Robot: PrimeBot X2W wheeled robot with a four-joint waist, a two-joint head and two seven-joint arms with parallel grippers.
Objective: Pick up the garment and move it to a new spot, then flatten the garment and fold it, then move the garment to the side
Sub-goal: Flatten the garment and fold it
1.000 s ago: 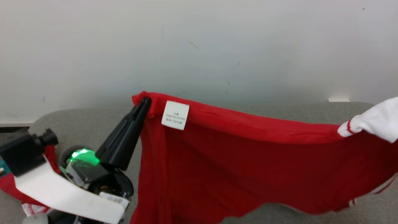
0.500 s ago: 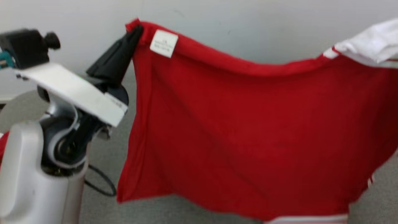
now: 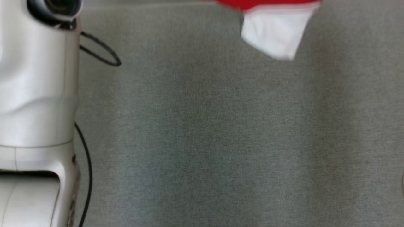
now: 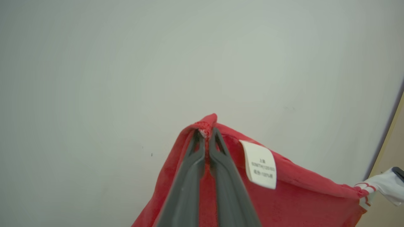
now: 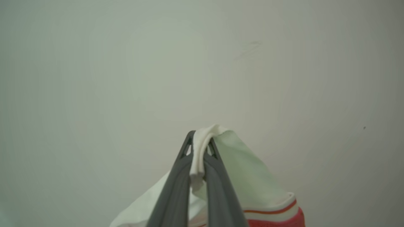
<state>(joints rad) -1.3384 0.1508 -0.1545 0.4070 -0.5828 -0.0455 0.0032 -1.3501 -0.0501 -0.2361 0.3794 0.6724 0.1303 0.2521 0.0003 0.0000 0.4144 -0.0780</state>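
The garment is red with white sleeves and a white label. In the head view only its lowest part hangs in at the top: a red strip and a white sleeve end, above the grey table. My left gripper is shut on a red corner of the garment, close to the label. My right gripper is shut on a white sleeve of the garment. Both wrist views show the cloth held up in front of a pale wall.
My pale left arm rises along the left edge of the head view, with a thin black cable looping beside it. The grey table surface spreads below the hanging cloth. A pale wall stands behind the grippers.
The head view has swung down from the wall to the table. Both grippers keep their hold, and the garment now hangs almost wholly above that view's top edge.
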